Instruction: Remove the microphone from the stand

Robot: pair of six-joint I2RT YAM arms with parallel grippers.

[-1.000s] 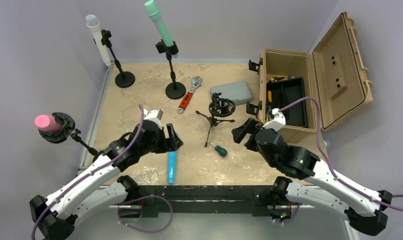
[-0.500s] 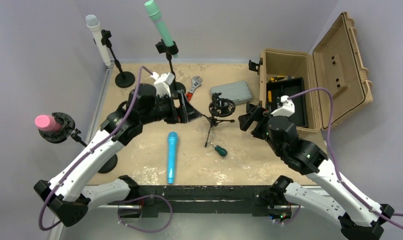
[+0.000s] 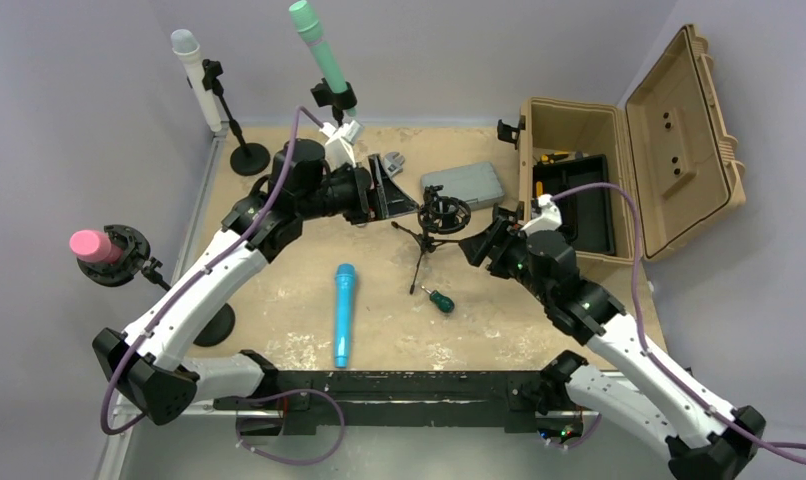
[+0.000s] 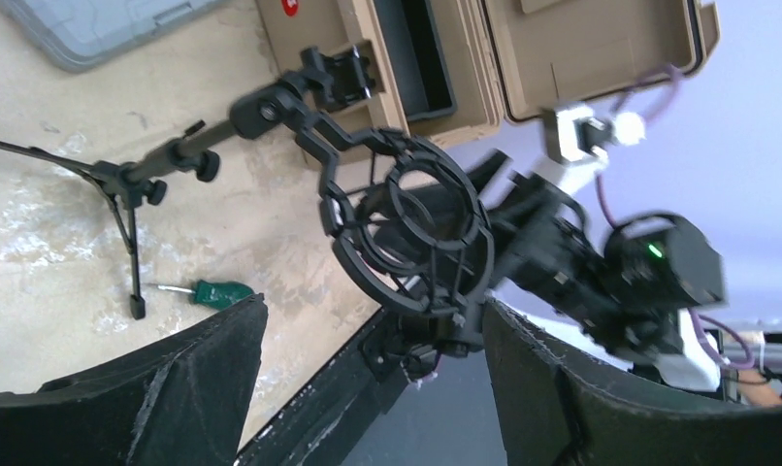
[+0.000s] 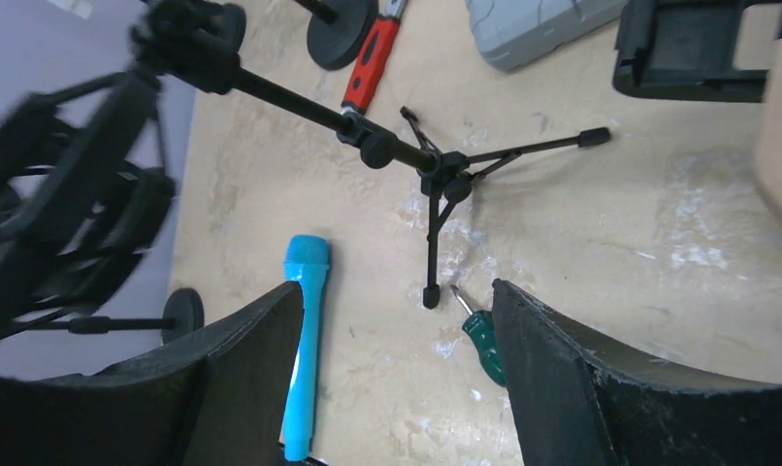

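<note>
The left fingers (image 4: 174, 398) and right fingers (image 5: 601, 388) are held spread and empty on either side of the tripod stand (image 3: 441, 215), and the blue microphone (image 3: 343, 315) is laid on the desk (image 3: 399, 335) left of it.

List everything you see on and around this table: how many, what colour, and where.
blue microphone: 1, blue, lying flat near centre
white microphone: 1, white, on stand, far left
green microphone: 1, green, on stand, far centre
pink microphone: 1, pink, in mount, left edge
tripod stand: 1, black, centre, mount empty
screwdriver: 1, green handle, by tripod foot
wrench: 1, red handle, far centre
toolbox: 1, tan, open, right
case: 1, grey, shut, left of toolbox
left gripper: 1, black, open, left of mount
right gripper: 1, black, open, right of mount
</note>
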